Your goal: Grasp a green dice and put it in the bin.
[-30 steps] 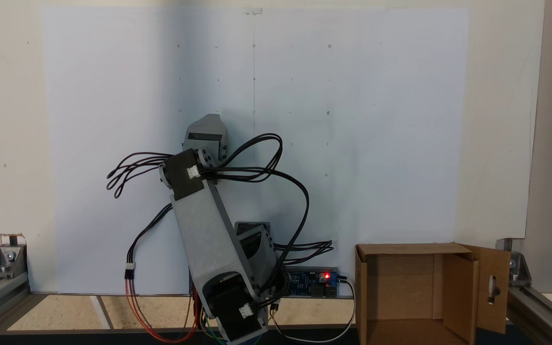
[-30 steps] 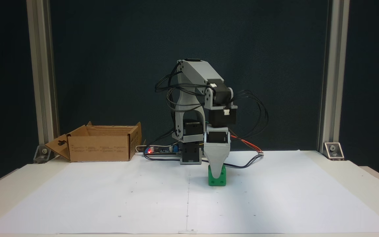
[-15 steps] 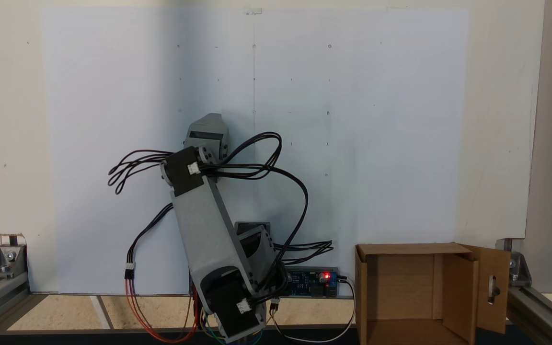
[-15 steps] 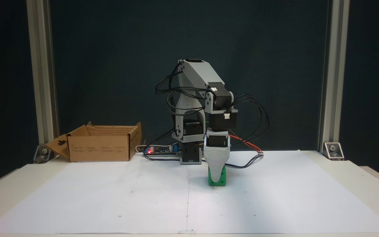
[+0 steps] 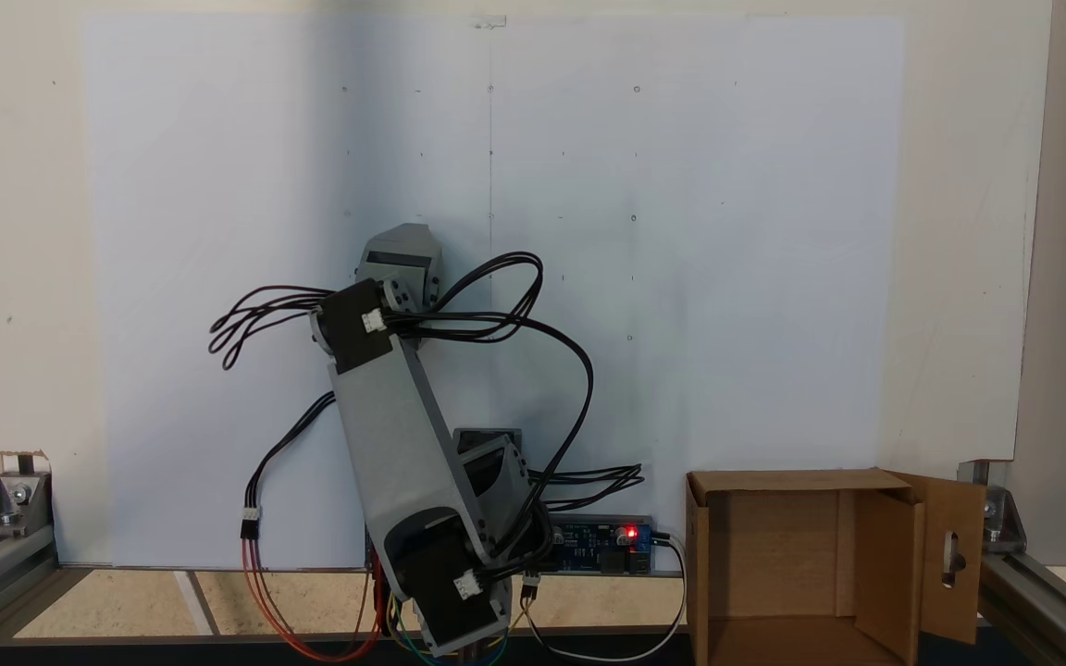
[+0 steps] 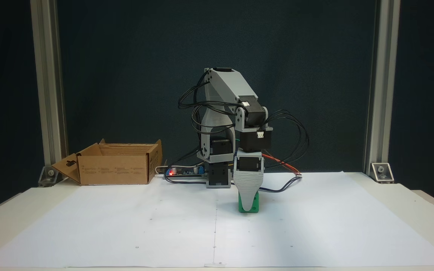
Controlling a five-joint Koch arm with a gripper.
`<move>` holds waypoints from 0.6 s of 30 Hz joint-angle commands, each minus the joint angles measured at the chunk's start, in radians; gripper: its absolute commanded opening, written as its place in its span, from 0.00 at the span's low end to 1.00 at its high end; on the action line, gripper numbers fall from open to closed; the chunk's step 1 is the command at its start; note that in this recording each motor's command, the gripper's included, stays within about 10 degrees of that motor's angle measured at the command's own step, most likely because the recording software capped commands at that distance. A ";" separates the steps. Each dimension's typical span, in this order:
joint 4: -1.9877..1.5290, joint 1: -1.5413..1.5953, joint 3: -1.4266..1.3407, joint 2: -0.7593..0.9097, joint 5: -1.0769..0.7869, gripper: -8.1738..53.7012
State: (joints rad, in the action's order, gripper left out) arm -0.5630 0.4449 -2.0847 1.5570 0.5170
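The claw (image 6: 248,203) is down over the green dice (image 6: 254,206) on the white paper (image 6: 315,226), but I cannot tell if it is squeezing yet; next, it must lift the dice over to the cardboard bin (image 6: 115,170).

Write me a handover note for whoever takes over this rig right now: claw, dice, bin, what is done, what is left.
Claw: pointing down over the green dice, one jaw in front of it; open or shut cannot be told.
Green dice: on the white paper, in front of the arm's base.
Bin: far left in this view, open, no dice seen in it.
Done: approach.
Left: confirm grip, lift, carry to bin, release.
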 commanded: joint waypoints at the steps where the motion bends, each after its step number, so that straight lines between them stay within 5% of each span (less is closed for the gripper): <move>1: 0.006 0.003 0.009 0.002 0.061 0.63; 8: 0.006 -0.009 0.006 0.023 0.066 0.32; 18: -0.009 -0.245 0.060 0.364 0.021 0.32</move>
State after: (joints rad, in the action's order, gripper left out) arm -0.5737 0.2362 -2.0908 1.8546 0.5170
